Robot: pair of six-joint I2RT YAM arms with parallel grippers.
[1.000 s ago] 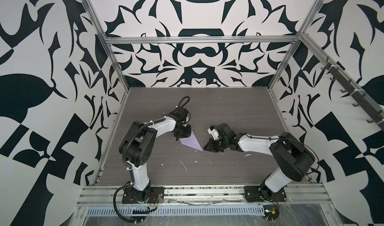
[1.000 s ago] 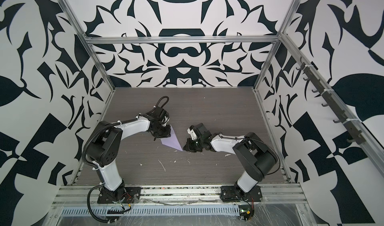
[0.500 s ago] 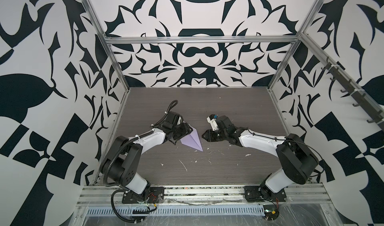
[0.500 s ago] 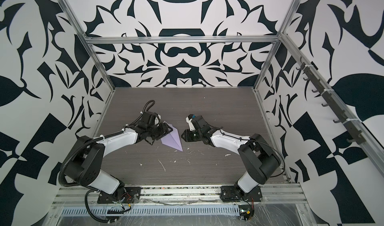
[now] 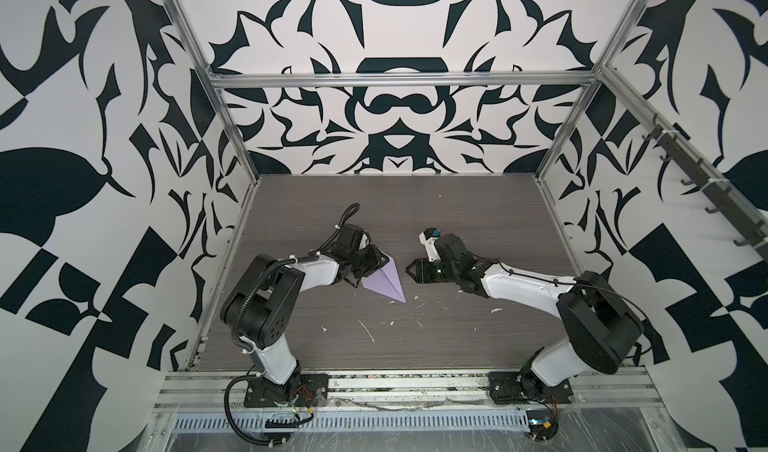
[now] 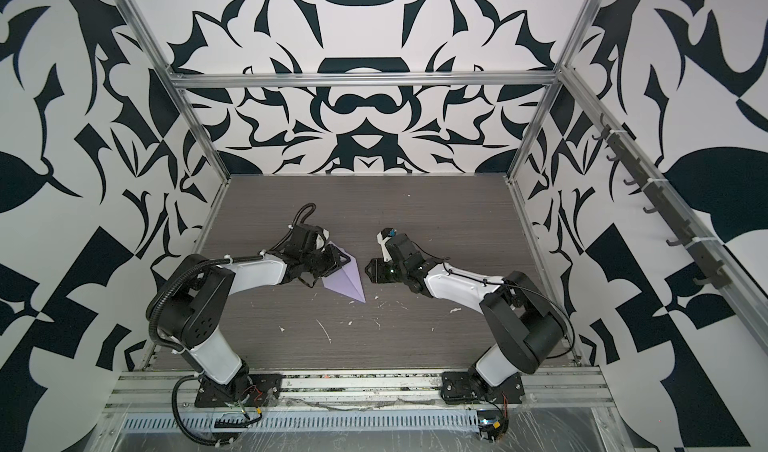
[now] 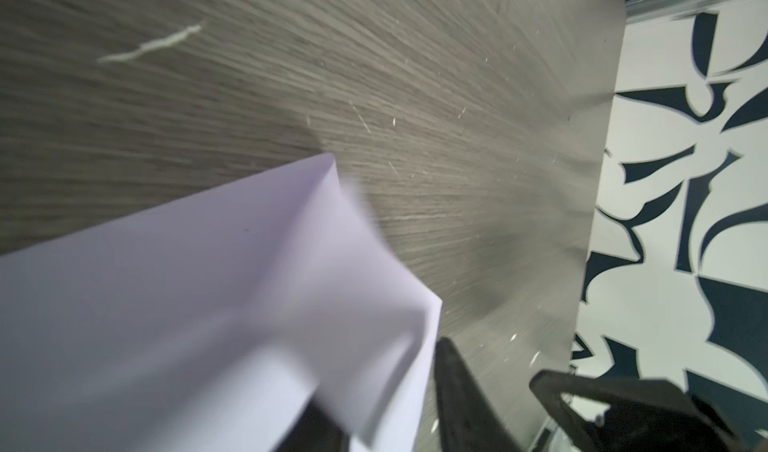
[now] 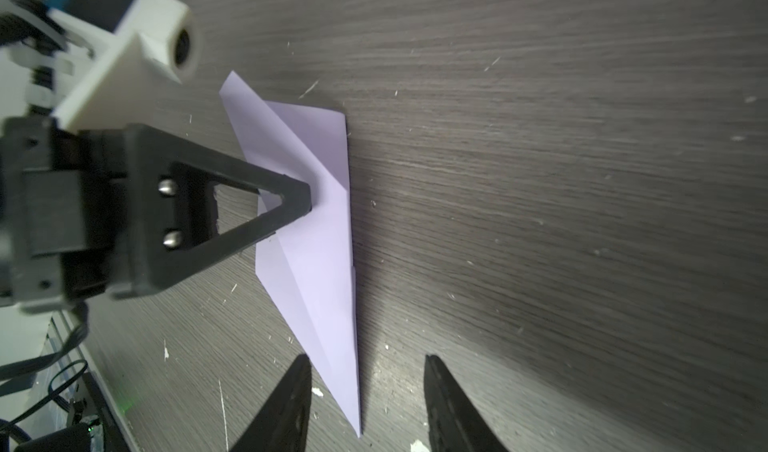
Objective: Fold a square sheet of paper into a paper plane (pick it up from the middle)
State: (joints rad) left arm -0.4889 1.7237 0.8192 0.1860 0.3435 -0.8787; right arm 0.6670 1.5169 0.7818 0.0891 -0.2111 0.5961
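Note:
The square sheet of paper (image 5: 384, 281) (image 6: 347, 281) is lilac and folded into a narrow dart, the form of a paper plane. It lies on the grey table with its sharp nose toward the front. My left gripper (image 5: 374, 267) (image 6: 337, 266) is at the wide tail end. In the left wrist view a raised flap of the paper (image 7: 208, 304) stands between its slightly parted fingers (image 7: 457, 387). The right wrist view shows the left finger's tip on the paper (image 8: 320, 242). My right gripper (image 5: 411, 269) (image 6: 369, 270) (image 8: 368, 366) is open and empty, just right of the paper and clear of it.
Small white flecks (image 5: 368, 331) are scattered over the table in front of the paper. Patterned walls close in the table on three sides. An aluminium rail (image 5: 374, 383) with both arm bases runs along the front edge.
The left gripper opened wide, then narrowed again at the paper's tail, reaching in from the left. The right gripper went from shut to open and drew back from the nose.

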